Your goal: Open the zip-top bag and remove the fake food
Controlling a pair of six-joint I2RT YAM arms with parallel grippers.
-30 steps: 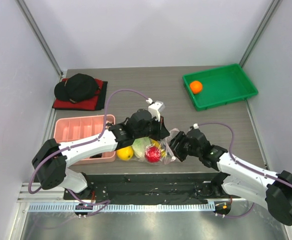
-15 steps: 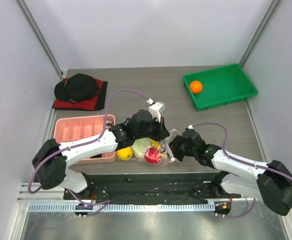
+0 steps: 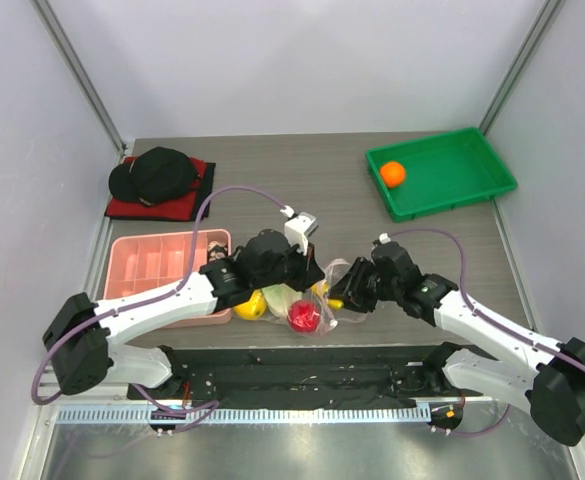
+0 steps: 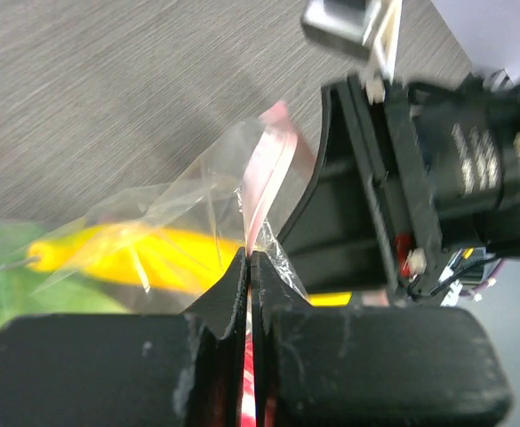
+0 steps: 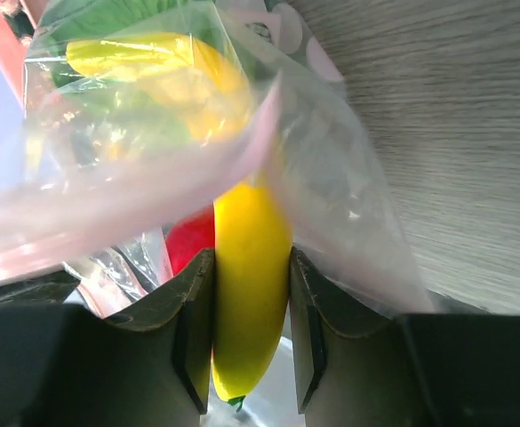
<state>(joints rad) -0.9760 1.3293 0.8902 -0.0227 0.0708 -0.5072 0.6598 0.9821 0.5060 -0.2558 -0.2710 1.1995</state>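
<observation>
Two arms meet at the lower middle of the overhead view, right over the zip-top bag [image 3: 336,272] on the worktop [image 3: 272,165]. Left tool [image 4: 249,260]: fingers pressed tight together, pinching the bag's pink strip [image 4: 267,178], which rises out of the pinch toward the upper middle of the left wrist view. Clear plastic fans out to the left of that pinch.

Right tool [image 5: 251,298] is clamped on the banana [image 5: 242,236]. Its lower end sits bare between the two fingers, dead centre at the bottom of the right wrist view. The banana's upper end runs up under the crinkled plastic at upper left of that view. The two tools are close together, the right tool's black body filling the right half of the left wrist view.

Around the bag there is plenty of colour. The red round fruit [image 3: 303,316] sits just below the left tool, touching the plastic. The lemon [image 3: 250,306] lies to its left, against the pink compartment tray [image 3: 152,262]. The green cabbage [image 3: 279,296] shows between lemon and red fruit, partly under the left arm; whether it is inside the bag I cannot tell.

Upper right of the overhead view: the orange [image 3: 393,174] rests in the green tray [image 3: 462,180], well apart from the bag. Upper left: a black cap [image 3: 154,172] lies on a red cloth [image 3: 198,196].
</observation>
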